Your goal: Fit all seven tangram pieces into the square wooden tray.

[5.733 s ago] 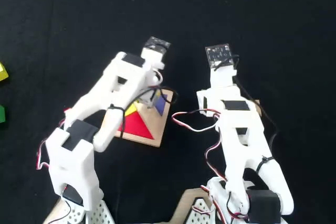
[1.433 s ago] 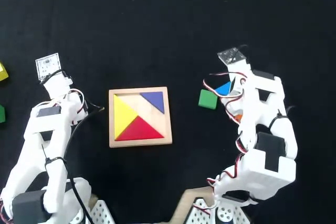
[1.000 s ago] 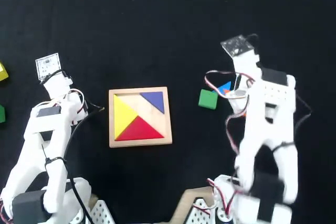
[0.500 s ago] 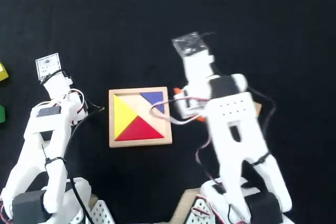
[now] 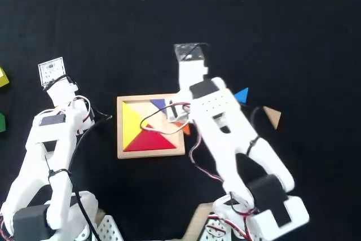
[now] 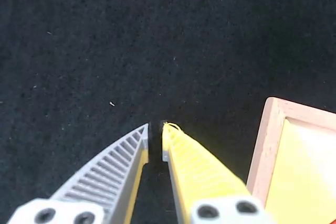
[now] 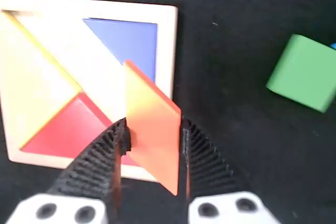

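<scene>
The square wooden tray (image 5: 119,139) lies mid-table, holding a yellow triangle (image 5: 132,123), a red triangle (image 5: 149,138) and a blue triangle (image 5: 158,104). My right gripper (image 7: 152,132) hangs over the tray's right side, shut on an orange parallelogram (image 7: 151,124) that is tilted above the tray (image 7: 167,51). A green square (image 7: 304,72) lies on the cloth just right of the tray. A small blue triangle (image 5: 241,95) and a tan triangle (image 5: 272,116) lie farther right. My left gripper (image 6: 156,128) is shut and empty over bare cloth left of the tray (image 6: 270,135).
The right arm (image 5: 225,134) stretches across the cloth right of the tray. The left arm (image 5: 53,122) stands at the table's left. A yellow block (image 5: 3,77) and a green block (image 5: 1,121) sit at the far left edge.
The right arm swung left from the loose pieces to the tray's right side, carrying the orange parallelogram. The left arm, earlier over the tray, pulled back left and has kept still since.
</scene>
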You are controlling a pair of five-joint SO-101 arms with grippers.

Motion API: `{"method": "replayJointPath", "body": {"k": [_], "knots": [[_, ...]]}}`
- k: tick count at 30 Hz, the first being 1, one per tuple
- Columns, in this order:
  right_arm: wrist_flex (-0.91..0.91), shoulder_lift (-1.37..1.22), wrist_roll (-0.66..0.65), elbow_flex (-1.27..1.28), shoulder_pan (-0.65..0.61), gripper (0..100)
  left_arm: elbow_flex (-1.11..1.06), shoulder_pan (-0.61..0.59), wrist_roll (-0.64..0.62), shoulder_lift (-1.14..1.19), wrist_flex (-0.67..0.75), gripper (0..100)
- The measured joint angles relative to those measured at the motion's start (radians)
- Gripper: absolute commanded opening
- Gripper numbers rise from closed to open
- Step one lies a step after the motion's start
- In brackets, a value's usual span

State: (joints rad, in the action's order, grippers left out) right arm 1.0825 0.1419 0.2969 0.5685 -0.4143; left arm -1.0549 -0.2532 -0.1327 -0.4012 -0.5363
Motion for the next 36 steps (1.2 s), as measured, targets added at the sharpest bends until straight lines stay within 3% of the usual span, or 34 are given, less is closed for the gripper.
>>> {"method": "replayJointPath", "body": {"k": [8,17,31,36], "knots": [[-0.066,-0.087,0.091,0.017,-0.035,1.1,-0.018,0.0,0.0,0.0,0.048,6],[-0.066,-0.087,0.097,0.017,-0.11,1.1,-0.018,0.0,0.0,-0.002,0.049,6],[-0.087,-0.087,0.097,0.044,-0.11,1.4,-0.018,0.0,0.0,-0.002,0.049,6],[-0.087,-0.087,0.097,0.048,-0.11,9.6,-0.018,0.0,0.0,-0.002,0.049,6]]}}
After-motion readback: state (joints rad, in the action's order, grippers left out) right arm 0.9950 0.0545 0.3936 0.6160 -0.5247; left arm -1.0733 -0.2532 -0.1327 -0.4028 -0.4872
